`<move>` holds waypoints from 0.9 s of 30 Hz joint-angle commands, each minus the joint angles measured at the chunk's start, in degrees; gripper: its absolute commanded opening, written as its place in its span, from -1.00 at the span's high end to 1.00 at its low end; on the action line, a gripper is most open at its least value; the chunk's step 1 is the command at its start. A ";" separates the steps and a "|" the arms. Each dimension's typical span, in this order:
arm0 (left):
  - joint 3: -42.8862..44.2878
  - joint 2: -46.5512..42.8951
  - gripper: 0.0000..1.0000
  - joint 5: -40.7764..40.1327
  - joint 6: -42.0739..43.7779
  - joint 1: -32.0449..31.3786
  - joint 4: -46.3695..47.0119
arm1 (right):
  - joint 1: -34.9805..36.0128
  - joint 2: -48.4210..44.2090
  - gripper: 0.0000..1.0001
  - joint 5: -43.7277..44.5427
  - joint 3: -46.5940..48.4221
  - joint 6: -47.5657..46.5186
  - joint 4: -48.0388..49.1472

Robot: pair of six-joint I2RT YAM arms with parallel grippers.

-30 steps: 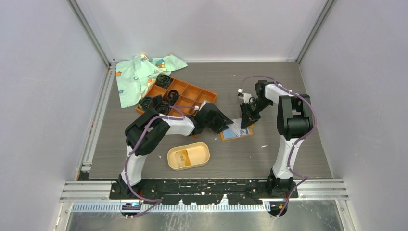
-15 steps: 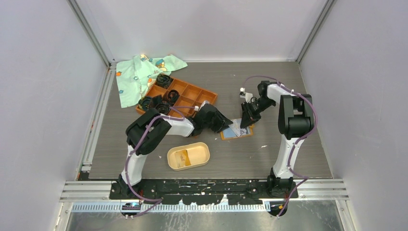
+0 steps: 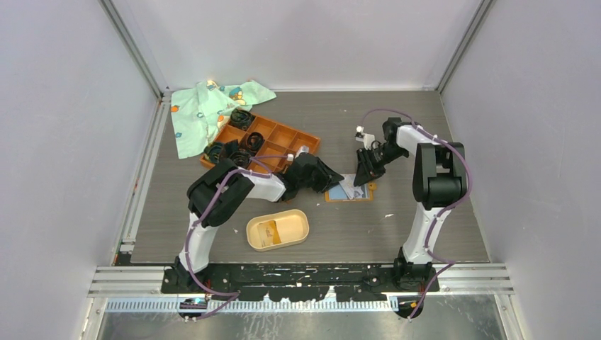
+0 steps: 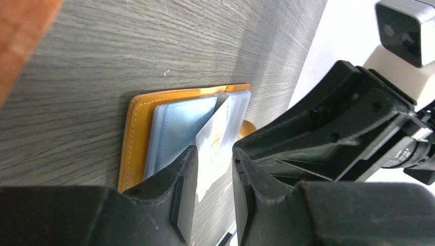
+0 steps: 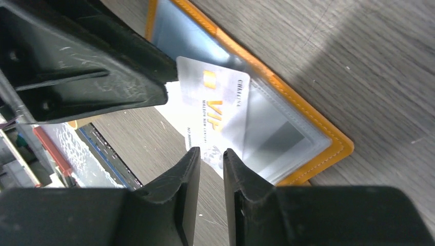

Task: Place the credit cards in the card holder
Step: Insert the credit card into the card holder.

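The silver card [image 5: 220, 110] sticks half out of the open orange wallet [image 4: 134, 143]. Thin, stiff and slick, it is probably best pinched at its free edge. The left gripper [image 4: 214, 154] straddles it, whether clamped I cannot tell; the right gripper [image 5: 211, 154] stands slightly parted

I would call this place a robotics laboratory, more exactly a closed test cell. Plain white panels [image 3: 298, 42] stand on three sides, and bare aluminium profiles [image 3: 131, 42] hold them at the corners. The table [image 3: 425, 120] has a grey wood pattern. The two arms that I steer, the left arm [image 3: 212, 198] and the right arm [image 3: 432, 177], are fixed on a black mounting plate [image 3: 298, 276] at its near edge. A small camera [image 4: 405, 31] sits on each wrist.
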 commanded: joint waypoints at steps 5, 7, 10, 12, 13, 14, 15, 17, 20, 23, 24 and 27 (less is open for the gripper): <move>0.98 0.96 0.44 1.25 1.60 0.66 8.91 | -0.20 -5.67 0.39 3.99 -1.65 3.53 6.22; 1.30 1.52 0.46 1.77 1.63 0.66 10.55 | -0.20 -4.41 0.39 5.80 -1.33 4.06 5.90; 1.91 2.20 0.48 2.60 1.47 0.64 12.11 | -0.25 -3.08 0.39 7.87 -1.04 4.42 5.73; 2.35 2.78 0.49 3.30 1.13 0.66 13.16 | -0.20 -2.70 0.40 8.34 -0.91 4.49 5.52; 2.68 3.12 0.49 3.69 1.07 0.66 13.68 | -0.20 -2.52 0.40 8.36 -0.84 4.49 5.43; 3.01 3.43 0.49 4.12 1.09 0.61 14.06 | -0.20 -2.55 0.41 8.29 -0.82 4.54 5.40; 3.37 3.78 0.50 4.44 0.99 0.59 14.32 | -0.20 -2.53 0.41 8.23 -0.80 4.64 5.38; 4.16 4.29 0.51 5.28 0.99 0.60 14.60 | -0.20 -2.46 0.41 8.11 -0.73 4.52 5.20; 5.23 4.95 0.52 6.46 1.22 0.53 14.68 | -0.20 -2.29 0.41 7.68 -0.44 4.28 4.79; 5.69 5.41 0.53 7.07 1.35 0.40 14.78 | -0.20 -2.10 0.41 7.49 -0.39 4.18 4.59; 5.81 5.48 0.53 7.42 1.55 0.40 14.62 | -0.20 -2.09 0.41 7.49 -0.35 4.08 4.58; 6.59 5.43 0.54 8.10 2.59 0.32 12.45 | -0.20 -2.08 0.41 7.23 -0.28 4.07 4.36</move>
